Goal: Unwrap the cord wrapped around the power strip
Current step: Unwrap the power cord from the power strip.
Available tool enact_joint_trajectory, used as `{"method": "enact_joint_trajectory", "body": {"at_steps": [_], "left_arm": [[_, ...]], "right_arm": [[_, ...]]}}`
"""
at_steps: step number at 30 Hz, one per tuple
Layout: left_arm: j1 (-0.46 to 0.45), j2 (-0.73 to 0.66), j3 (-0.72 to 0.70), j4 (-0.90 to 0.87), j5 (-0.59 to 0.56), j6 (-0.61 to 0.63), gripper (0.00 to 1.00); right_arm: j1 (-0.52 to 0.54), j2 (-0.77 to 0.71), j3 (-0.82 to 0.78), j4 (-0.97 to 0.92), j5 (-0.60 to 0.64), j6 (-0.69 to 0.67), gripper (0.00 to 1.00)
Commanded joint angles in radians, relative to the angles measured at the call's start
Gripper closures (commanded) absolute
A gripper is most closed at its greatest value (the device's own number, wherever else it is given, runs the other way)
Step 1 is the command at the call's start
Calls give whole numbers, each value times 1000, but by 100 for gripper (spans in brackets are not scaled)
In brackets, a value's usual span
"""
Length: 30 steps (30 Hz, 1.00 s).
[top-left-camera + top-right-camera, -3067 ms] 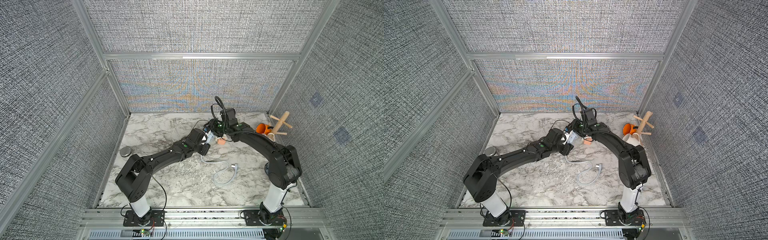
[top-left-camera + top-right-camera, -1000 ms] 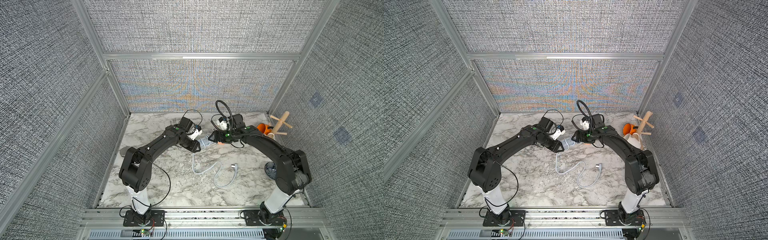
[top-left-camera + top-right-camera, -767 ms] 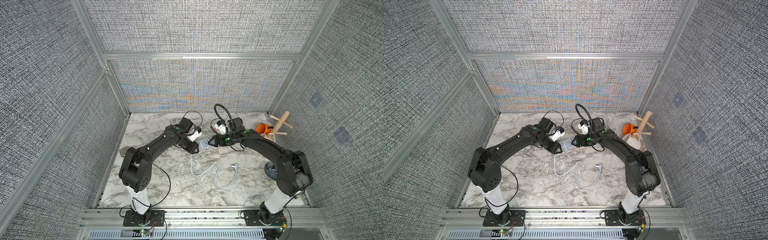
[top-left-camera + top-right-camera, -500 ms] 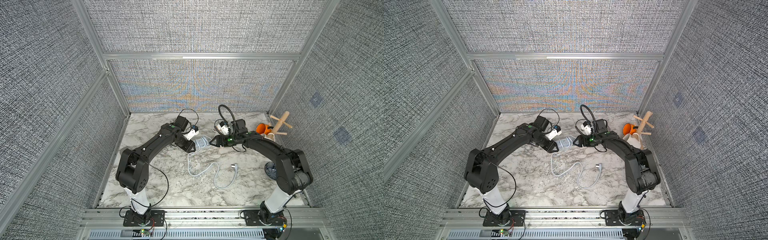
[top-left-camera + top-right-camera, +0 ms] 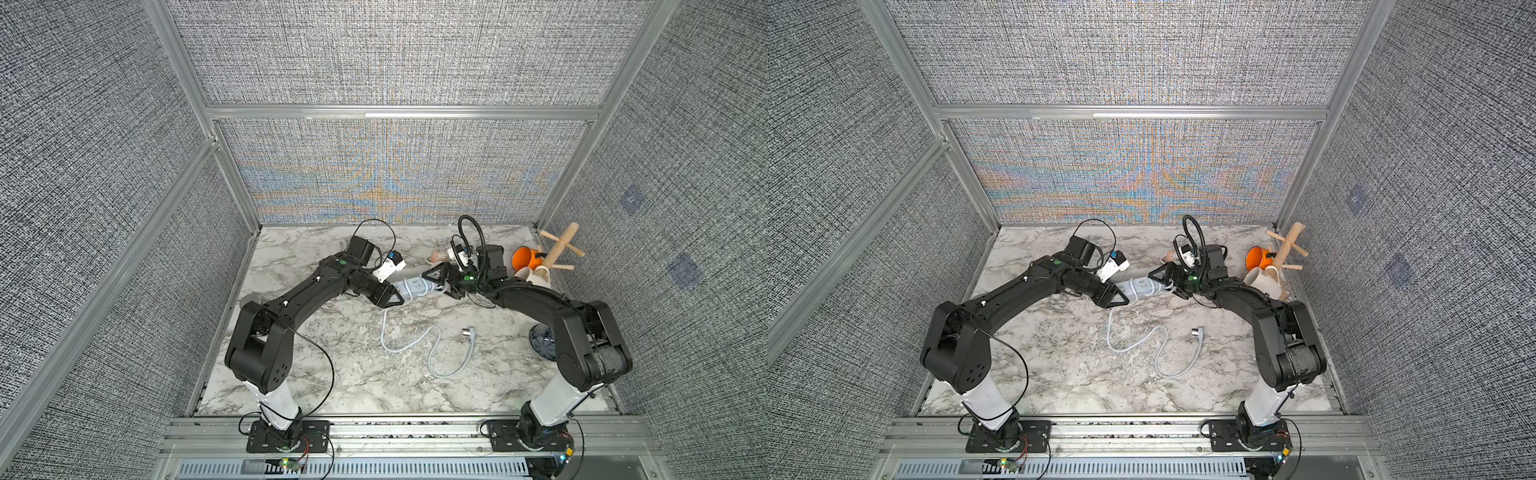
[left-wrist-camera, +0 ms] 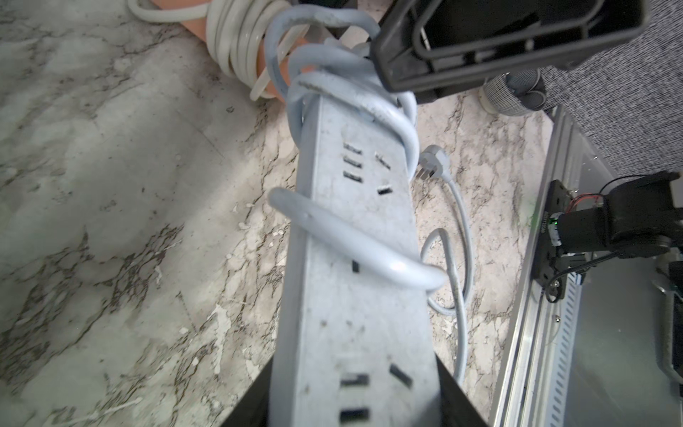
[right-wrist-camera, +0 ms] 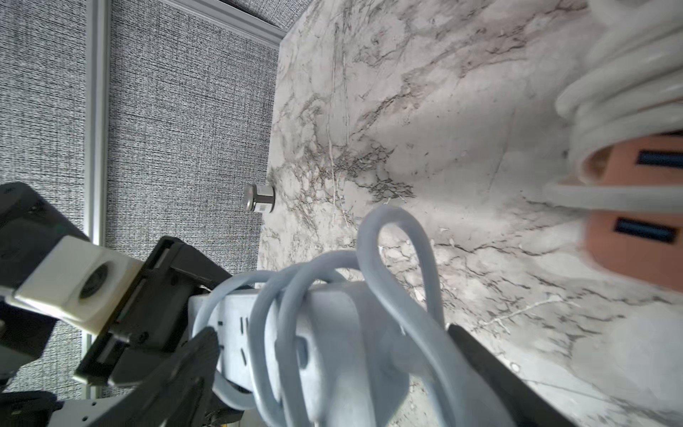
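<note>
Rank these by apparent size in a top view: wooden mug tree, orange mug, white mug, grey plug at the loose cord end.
Largest: the wooden mug tree.
Next: the orange mug and the white mug, which look about alike, so they are left unranked.
Smallest: the grey plug.

**A robot test cell in a lab**

A white-and-grey marble-patterned tabletop (image 5: 332, 345) is boxed in on its far, left and right sides. The walls are tall grey woven-fabric panels (image 5: 395, 62) set in silver aluminium extrusion frames (image 5: 399, 112).

Along the tabletop's near edge runs a slotted aluminium rail (image 5: 415, 432). Two black jointed robot arms, left (image 5: 299, 295) and right (image 5: 536, 299), are bolted to the rail on black base plates (image 5: 286, 436). A loose black cable (image 5: 328, 374) loops beside the left arm.

In the tabletop's far right corner stand staged props: a pale wooden mug tree (image 5: 559, 247), a round orange mug (image 5: 523, 257) and a white ceramic mug (image 5: 534, 276).
</note>
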<state>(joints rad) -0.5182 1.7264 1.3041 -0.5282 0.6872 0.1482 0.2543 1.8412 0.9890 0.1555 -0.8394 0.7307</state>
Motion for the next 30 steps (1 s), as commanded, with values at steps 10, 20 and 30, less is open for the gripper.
{"method": "enact_joint_trajectory", "body": {"at_steps": [10, 20, 30], "left_arm": [[-2, -26, -70, 264, 103, -86, 100], [-2, -63, -146, 407, 83, -205, 78], [1, -144, -293, 668, 14, -435, 10]], "right_arm": [[31, -11, -1, 131, -25, 113, 23], [37, -17, -1, 164, -14, 153, 70], [36, -17, 23, 180, -21, 180, 86]]}}
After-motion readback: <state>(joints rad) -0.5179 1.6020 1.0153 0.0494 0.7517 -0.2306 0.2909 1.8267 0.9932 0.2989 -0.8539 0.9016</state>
